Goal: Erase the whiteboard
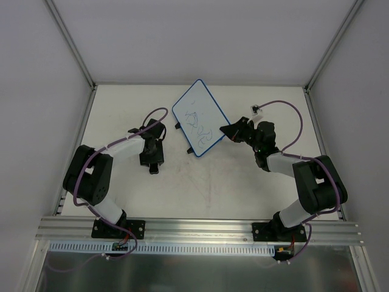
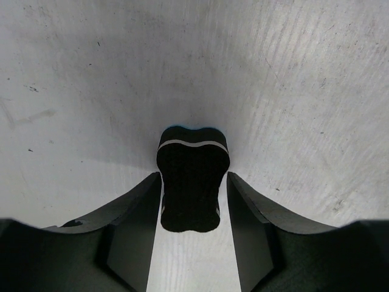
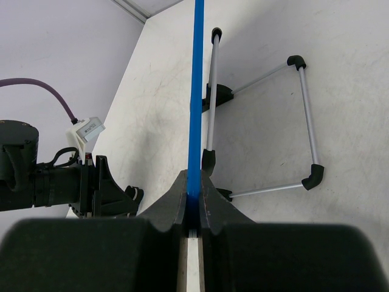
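The whiteboard [image 1: 197, 115], white with a thin blue rim and blue scribbles, stands tilted near the middle back of the table. My right gripper [image 1: 227, 130] is shut on its right edge. In the right wrist view the blue rim [image 3: 196, 91] runs edge-on between the closed jaws of that gripper [image 3: 193, 196]. My left gripper [image 1: 152, 162] points down at the table left of the board. In the left wrist view it [image 2: 194, 175] is open, its fingers [image 2: 137, 213] either side of the black bone-shaped eraser [image 2: 193, 182], which lies on the table.
The board's wire stand [image 3: 307, 115] with black feet rests on the table behind the board. The left arm [image 3: 61, 182] shows beyond the board. Grey walls and metal posts [image 1: 73, 48] close in the table [image 1: 206, 188].
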Robot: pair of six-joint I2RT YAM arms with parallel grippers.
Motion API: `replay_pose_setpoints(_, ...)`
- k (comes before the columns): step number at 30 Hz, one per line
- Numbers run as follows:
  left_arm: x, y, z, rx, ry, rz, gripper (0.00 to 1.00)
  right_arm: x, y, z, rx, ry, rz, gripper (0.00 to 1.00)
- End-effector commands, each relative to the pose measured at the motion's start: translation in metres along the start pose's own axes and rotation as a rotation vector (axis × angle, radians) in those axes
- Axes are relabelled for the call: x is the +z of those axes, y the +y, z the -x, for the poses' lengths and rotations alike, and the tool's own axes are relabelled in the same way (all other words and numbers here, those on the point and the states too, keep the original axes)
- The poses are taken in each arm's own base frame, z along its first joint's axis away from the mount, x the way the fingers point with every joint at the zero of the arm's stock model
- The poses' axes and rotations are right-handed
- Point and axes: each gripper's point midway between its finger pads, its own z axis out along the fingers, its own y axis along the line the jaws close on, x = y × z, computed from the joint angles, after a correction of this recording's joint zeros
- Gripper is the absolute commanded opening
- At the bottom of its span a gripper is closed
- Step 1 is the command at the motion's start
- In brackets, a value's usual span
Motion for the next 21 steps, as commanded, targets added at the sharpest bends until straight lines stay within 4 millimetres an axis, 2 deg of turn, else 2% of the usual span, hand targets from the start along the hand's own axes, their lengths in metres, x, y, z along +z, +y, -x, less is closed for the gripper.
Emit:
replay_pose_setpoints(1, -0.006, -0.004, 0.007, -0.001, -0.023, 0.005, 0.47, 0.005, 0.028, 0.006, -0.075, -0.005, 0.109, 0.0)
replay_pose_setpoints(5, -0.012, -0.006, 0.011, 0.001, -0.048, -0.004, 0.41, 0.006, 0.028, 0.006, -0.075, -0.003, 0.109, 0.0)
replay_pose_setpoints(7, -0.014, -0.006, 0.013, 0.004, -0.059, -0.002, 0.35, 0.006, 0.028, 0.006, -0.075, -0.003, 0.109, 0.0)
replay_pose_setpoints(14, -0.013, -0.009, 0.013, 0.006, -0.049, -0.014, 0.32, 0.005, 0.028, 0.006, -0.075, -0.003, 0.109, 0.0)
replay_pose_setpoints(17, -0.02, -0.02, 0.019, 0.017, -0.064, -0.069, 0.25, 0.005, 0.028, 0.006, -0.075, -0.003, 0.109, 0.0)
replay_pose_setpoints(20, -0.035, -0.042, 0.034, 0.04, -0.103, -0.182, 0.16, 0.006, 0.028, 0.006, -0.075, -0.004, 0.11, 0.0)
replay_pose_setpoints(21, -0.045, -0.051, 0.045, 0.042, -0.132, -0.219, 0.15, 0.006, 0.028, 0.006, -0.076, -0.003, 0.109, 0.0)
